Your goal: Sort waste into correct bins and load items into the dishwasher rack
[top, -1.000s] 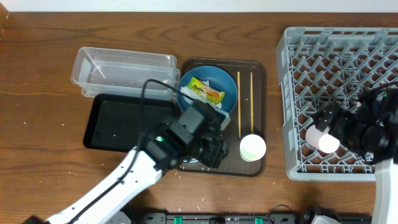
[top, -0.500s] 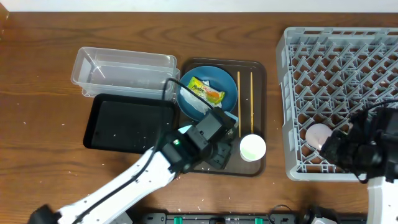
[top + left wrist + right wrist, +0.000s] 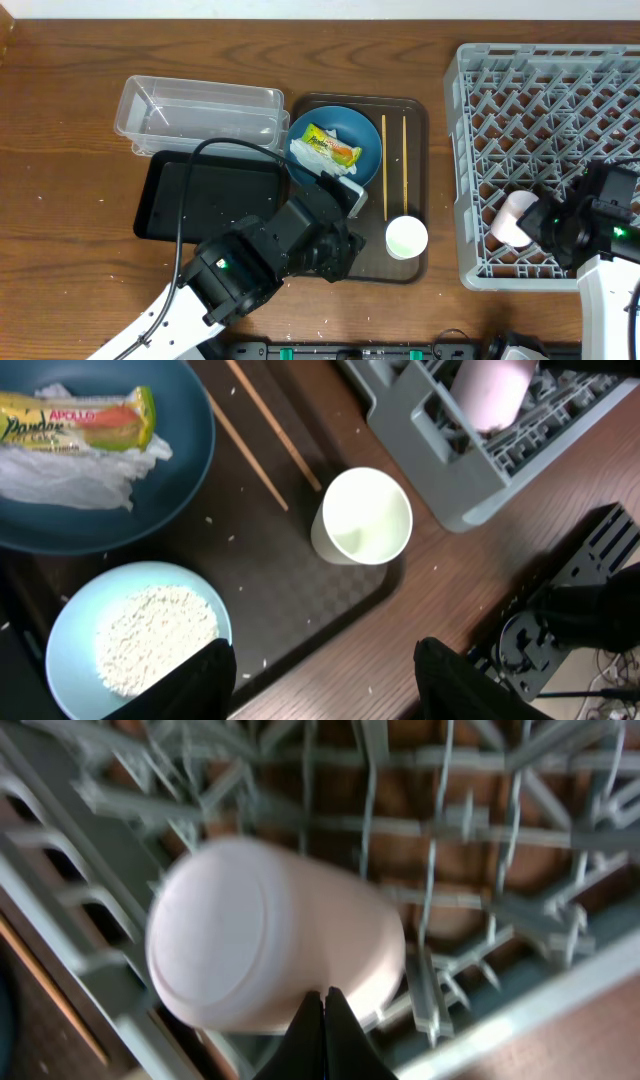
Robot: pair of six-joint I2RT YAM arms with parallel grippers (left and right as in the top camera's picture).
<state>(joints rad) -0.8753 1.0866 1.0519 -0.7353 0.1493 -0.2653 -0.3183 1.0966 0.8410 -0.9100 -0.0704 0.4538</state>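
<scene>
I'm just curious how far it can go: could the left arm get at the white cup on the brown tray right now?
Probably yes. The white cup stands upright in the open with nothing over it, and the left gripper hovers open close by.

Left wrist view crops bowl (image 3: pixel 70 630) at bottom edge; overhead, left arm (image 3: pixel 250 270) hides it; pink cup (image 3: pixel 270 935) blurred.

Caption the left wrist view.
White cup, chopsticks, rice bowl and blue plate with wrapper on tray; pink cup in rack.

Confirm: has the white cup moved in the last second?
No. The white cup stands in the same lower-right corner of the tray as before.
</scene>
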